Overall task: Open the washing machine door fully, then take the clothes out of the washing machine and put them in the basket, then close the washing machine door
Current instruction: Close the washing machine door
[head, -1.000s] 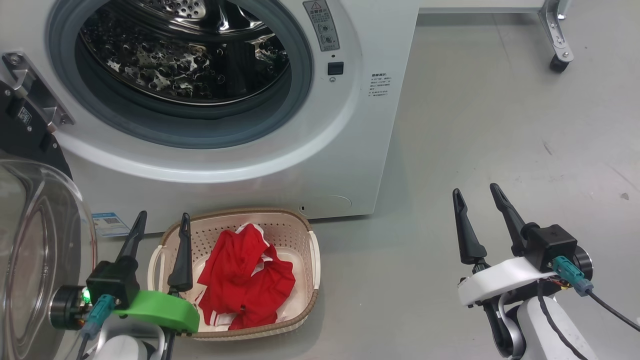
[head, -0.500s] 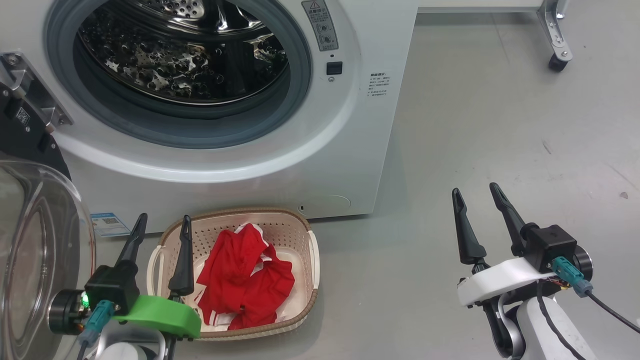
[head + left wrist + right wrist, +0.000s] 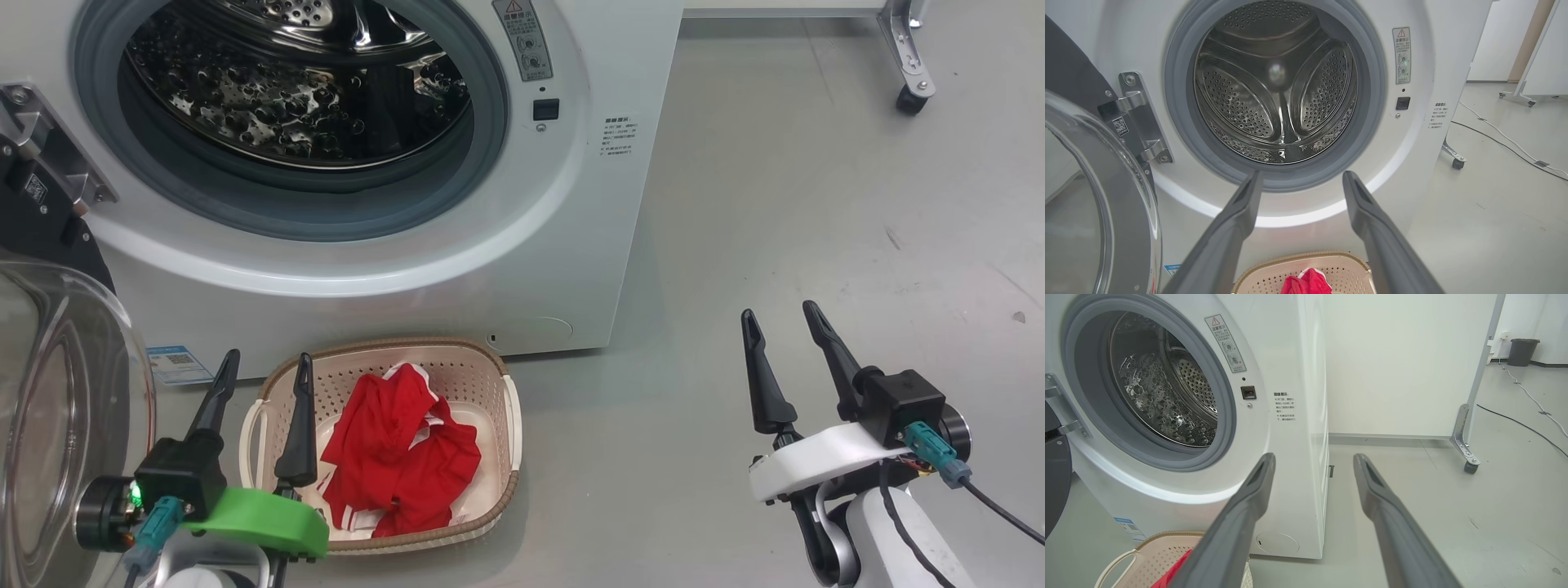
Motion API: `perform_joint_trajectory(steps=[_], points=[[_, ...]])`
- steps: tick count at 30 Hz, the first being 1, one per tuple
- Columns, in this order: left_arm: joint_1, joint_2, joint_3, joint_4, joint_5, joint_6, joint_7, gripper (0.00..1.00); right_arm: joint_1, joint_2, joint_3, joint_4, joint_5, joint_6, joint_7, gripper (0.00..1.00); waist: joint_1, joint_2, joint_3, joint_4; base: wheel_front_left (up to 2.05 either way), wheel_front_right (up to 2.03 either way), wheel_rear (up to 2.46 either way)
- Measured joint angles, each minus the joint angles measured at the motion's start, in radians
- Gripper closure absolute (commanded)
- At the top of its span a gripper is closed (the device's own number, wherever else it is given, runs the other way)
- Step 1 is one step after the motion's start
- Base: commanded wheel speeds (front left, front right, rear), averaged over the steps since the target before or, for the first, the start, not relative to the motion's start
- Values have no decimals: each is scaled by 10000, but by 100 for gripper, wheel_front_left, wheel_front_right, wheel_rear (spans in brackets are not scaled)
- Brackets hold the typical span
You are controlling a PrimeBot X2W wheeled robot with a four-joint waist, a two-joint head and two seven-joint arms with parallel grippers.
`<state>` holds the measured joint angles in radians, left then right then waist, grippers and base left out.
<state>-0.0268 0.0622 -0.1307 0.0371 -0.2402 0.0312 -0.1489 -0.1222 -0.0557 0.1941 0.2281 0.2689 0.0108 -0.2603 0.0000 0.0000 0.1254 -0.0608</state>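
Black-fingered left hand (image 3: 268,355) spread, empty, near basket (image 3: 408,342) | right hand (image 3: 777,309) spread, empty, above floor (image 3: 816,204)

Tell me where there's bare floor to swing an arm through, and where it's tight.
Free: the floor right of the washing machine, bordered by its side panel, the caster and the right gripper; also the strip between the basket and that gripper. Crowded: lower left, where the washing machine door, left gripper and basket of clothes sit close together.
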Motion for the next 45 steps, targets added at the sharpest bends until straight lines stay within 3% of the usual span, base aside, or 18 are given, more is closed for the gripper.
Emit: perform_joint_trajectory(steps=[45], points=[[301, 150, -113, -911, 17, 90, 426, 0, 18, 65, -146, -12, -79, 86, 0, 0, 0, 0, -18, -13, -76, 76, 0]])
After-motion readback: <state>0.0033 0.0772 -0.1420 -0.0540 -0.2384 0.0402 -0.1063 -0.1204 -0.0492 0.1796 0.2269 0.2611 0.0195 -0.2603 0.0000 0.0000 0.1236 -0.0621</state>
